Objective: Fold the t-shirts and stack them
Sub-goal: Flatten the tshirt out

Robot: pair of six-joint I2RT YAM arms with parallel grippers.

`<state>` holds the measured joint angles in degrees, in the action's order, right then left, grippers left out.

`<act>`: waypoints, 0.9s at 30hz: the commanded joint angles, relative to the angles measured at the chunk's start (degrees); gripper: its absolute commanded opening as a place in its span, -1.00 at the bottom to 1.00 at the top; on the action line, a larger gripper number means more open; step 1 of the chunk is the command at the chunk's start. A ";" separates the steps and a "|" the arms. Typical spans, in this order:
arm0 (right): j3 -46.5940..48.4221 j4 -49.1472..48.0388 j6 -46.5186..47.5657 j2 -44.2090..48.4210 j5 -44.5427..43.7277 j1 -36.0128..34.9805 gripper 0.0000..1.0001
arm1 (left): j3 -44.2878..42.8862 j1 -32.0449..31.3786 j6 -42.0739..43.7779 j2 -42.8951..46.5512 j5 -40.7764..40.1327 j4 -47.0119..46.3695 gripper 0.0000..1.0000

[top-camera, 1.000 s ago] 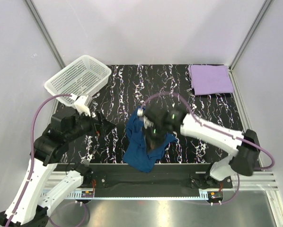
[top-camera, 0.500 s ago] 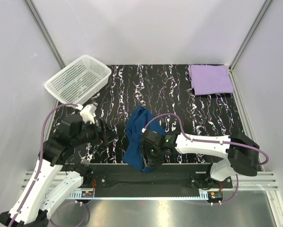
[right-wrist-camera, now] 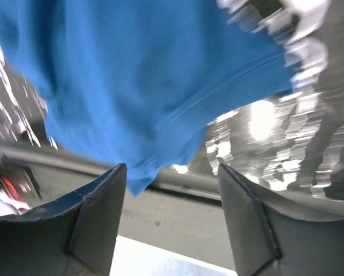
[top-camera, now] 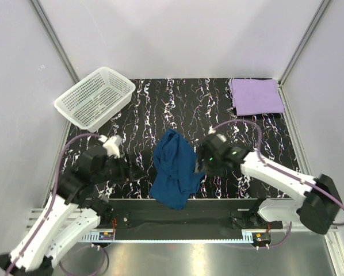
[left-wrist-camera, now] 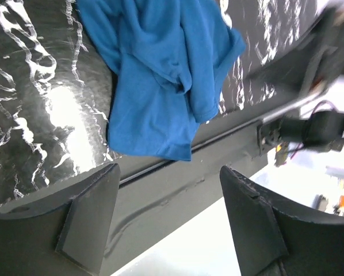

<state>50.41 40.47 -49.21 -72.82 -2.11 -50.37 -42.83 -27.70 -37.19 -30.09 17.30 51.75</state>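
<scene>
Left fingers and right fingers both gape, holding nothing. The blue t-shirt lies crumpled on the worktop between them. The lavender t-shirt lies folded well beyond the right fingers.

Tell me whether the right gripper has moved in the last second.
Yes. The right gripper swung right, off the blue shirt, toward the side holding the lavender shirt.
</scene>
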 commanded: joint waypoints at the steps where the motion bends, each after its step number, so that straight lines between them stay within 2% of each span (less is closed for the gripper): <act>1: -0.67 6.55 7.71 5.14 -0.80 8.77 0.46 | -1.29 -6.11 -1.13 -6.98 -5.15 -9.28 0.53; 2: -0.67 7.25 9.12 5.66 -0.01 13.32 0.49 | -2.08 -11.18 -1.48 -9.00 -7.00 -10.43 0.53; 5: -0.93 8.49 12.64 6.11 2.11 18.10 0.50 | -5.50 -21.38 -2.79 -18.32 -14.38 -14.73 0.56; 7: -2.85 7.18 12.83 6.02 6.57 22.75 0.53 | -6.82 -26.84 -4.20 -25.42 -15.98 -18.15 0.59; 8: -2.86 7.17 12.82 6.02 7.72 22.77 0.53 | -7.09 -28.18 -4.64 -28.07 -15.98 -18.17 0.60; 12: -6.11 2.79 12.65 5.58 12.03 26.81 0.70 | -7.88 -31.35 -3.86 -38.54 -13.00 -24.23 0.68; 14: -6.90 1.20 12.82 4.45 15.11 29.44 0.71 | -9.37 -33.80 -1.32 -43.88 -12.20 -26.86 0.72; 18: -9.01 -5.46 12.04 1.63 22.22 31.82 0.65 | -11.13 -34.70 -0.51 -52.25 -10.54 -27.40 0.75; 27: -12.36 -16.56 8.78 -4.26 25.05 33.14 0.43 | -12.19 -34.61 -2.80 -60.52 -7.81 -33.81 0.73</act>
<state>38.26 30.15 -39.42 -75.13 20.64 -17.82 -51.90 -62.30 -39.40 -88.92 7.64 23.70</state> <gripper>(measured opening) 0.724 0.872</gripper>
